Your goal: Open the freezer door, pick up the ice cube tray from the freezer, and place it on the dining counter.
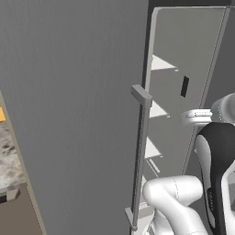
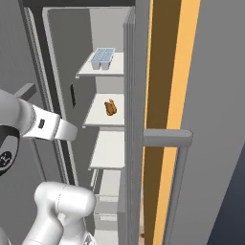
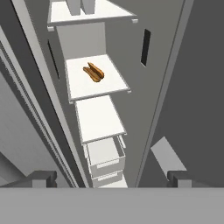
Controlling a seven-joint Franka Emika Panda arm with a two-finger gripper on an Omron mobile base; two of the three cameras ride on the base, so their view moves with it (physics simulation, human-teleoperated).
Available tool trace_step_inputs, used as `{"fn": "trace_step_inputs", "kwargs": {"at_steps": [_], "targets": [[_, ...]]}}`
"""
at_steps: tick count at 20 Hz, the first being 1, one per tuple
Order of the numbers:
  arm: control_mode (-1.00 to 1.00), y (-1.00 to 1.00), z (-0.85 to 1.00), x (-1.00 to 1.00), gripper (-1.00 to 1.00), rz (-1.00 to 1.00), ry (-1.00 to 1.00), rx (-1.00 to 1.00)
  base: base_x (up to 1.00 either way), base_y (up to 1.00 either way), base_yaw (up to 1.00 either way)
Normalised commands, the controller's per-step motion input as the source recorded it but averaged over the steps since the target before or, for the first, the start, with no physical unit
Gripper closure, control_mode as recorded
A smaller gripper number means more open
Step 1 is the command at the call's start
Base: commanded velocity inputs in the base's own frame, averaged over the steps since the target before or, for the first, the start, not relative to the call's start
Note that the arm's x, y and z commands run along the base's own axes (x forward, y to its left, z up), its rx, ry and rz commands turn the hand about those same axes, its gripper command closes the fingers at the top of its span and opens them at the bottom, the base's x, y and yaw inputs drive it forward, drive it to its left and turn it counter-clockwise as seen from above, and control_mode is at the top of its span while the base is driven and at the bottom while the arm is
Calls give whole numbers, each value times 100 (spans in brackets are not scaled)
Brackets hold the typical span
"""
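The freezer (image 2: 62, 43) stands open, with white shelves inside. Its freezer door (image 2: 134, 95) is swung out on the right and seen edge-on, the bar handle (image 2: 171, 191) sticking out to the right. The pale blue ice cube tray (image 2: 103, 56) lies on the top shelf; in the hand view the ice cube tray (image 3: 81, 5) is cut by the top edge. My gripper (image 3: 111, 178) is open and holds nothing. It hangs in front of the opening, apart from the shelves, with the tray far above its fingertips (image 3: 41, 177). The dining counter is out of view.
A brown food item (image 2: 110, 107) lies on the second shelf. Drawers (image 3: 105, 157) fill the bottom of the freezer. The neighbouring closed door (image 1: 69, 114) with its bar handle (image 1: 137, 160) flanks the opening's left. A marble counter over beige cabinets (image 1: 7, 151) lies far left.
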Motion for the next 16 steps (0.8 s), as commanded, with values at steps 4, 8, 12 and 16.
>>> {"fn": "trace_step_inputs", "kwargs": {"at_steps": [4, 8, 12, 16], "targets": [[-100, 0, 0, 0, -100, 0, 0, 0, 0, 0, 0], [-100, 0, 0, 0, -100, 0, 0, 0, 0, 0, 0], [-100, -1, 0, -5, -100, 0, 0, 1, 0, 0, 0], [-100, -5, 1, 0, -100, -1, -5, 11, 0, 0, 0]]}}
